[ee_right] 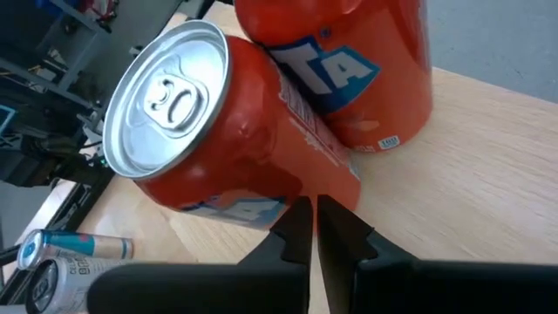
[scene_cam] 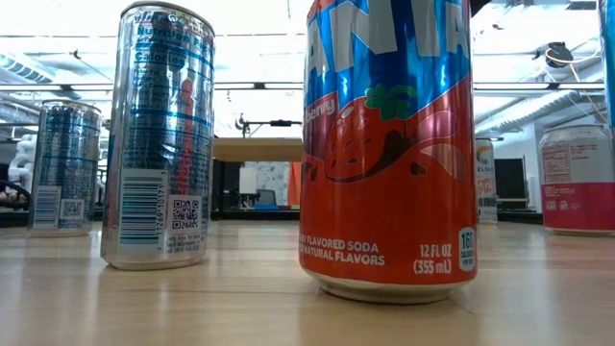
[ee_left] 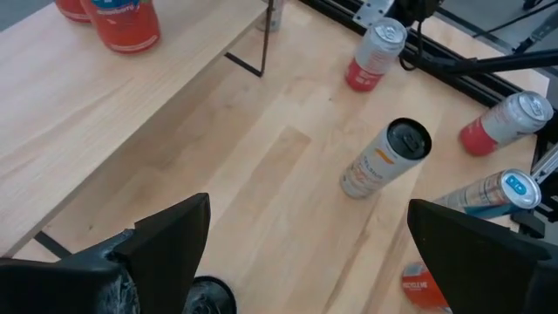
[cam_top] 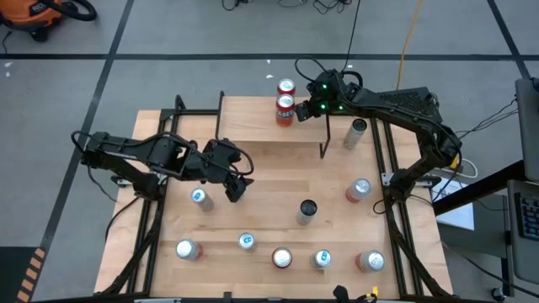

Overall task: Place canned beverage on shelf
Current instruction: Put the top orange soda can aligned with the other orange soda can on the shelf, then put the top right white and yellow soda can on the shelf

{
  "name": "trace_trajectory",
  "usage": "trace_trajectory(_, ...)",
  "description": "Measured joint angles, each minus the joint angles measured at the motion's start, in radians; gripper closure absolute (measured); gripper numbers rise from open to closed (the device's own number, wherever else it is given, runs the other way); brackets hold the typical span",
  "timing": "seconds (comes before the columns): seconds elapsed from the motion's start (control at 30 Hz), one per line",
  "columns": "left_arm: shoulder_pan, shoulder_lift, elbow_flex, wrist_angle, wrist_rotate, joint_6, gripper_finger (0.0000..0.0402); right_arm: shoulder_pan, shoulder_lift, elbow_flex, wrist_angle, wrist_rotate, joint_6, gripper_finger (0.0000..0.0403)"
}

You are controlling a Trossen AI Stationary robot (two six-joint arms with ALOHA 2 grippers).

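The shelf (cam_top: 244, 118) stands at the table's far side, a light board on thin black legs. Two red cans stand near its middle: one farther back (cam_top: 286, 87) and one nearer (cam_top: 285, 109). My right gripper (cam_top: 307, 108) is shut, just right of the nearer can (ee_right: 218, 139), its tips at that can's side. The other red can (ee_right: 349, 61) stands right behind it. My left gripper (cam_top: 236, 181) hovers open over the table's left middle, in front of the shelf (ee_left: 87, 113), with nothing between its fingers (ee_left: 166, 253). My right gripper has its shut fingertips (ee_right: 301, 209) against the nearer red can's side wall, low down near its bottom rim (ee_right: 288, 187). The fingers slant down toward it from the table's right. The can stands on the shelf board, touching the red can behind it.
Several cans stand on the table: a silver one (cam_top: 358, 133) right of the shelf, a dark-topped one (cam_top: 307, 210) at the middle, a blue-topped one (cam_top: 198, 198) by my left gripper, a row along the near edge (cam_top: 281, 257). Black frame rails (cam_top: 396, 210) run along both sides.
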Motion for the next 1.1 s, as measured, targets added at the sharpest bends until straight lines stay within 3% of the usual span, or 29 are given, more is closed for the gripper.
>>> trace_trajectory(0.27, -0.001, 0.000, 0.000, -0.012, 0.003, -0.003, 0.0011, 0.002, -0.018, 0.000, -0.021, -0.001, 0.024, 0.0403)
trace_trajectory(0.5, -0.001, 0.000, 0.000, -0.062, 0.035, -0.003, 0.0011, 0.044, -0.138, 0.000, -0.096, 0.011, 0.056, 0.0403)
trace_trajectory(0.7, -0.001, 0.000, 0.000, -0.085, 0.084, 0.001, 0.0011, 0.152, -0.240, 0.000, -0.249, 0.104, 0.055, 0.0403)
trace_trajectory(0.87, -0.001, 0.000, 0.000, -0.128, 0.123, -0.032, 0.0011, 0.260, -0.288, 0.000, -0.358, 0.112, 0.073, 0.0403)
trace_trajectory(1.1, -0.007, 0.000, 0.000, -0.296, 0.215, -0.159, 0.0011, 0.448, -0.300, 0.000, -0.383, 0.192, 0.144, 0.0403)
